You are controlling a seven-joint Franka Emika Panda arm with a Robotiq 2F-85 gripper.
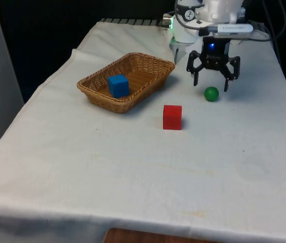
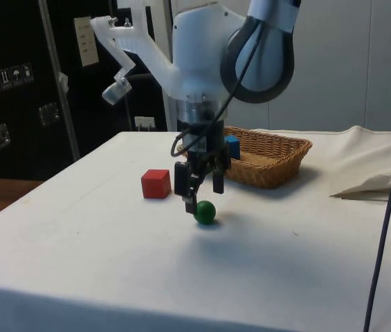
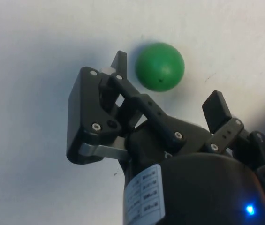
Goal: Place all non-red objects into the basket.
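Observation:
A small green ball lies on the white cloth. My gripper hangs just above and slightly behind it, open, with nothing between its fingers. The ball sits below the gap between the fingertips. A wicker basket stands towards the front view's left and holds a blue cube. A red cube rests on the cloth between the basket and the ball, nearer the front camera.
The robot's base rises right behind the gripper. A rumpled fold of cloth lies to the right of the basket in the side view. The near half of the table is bare cloth.

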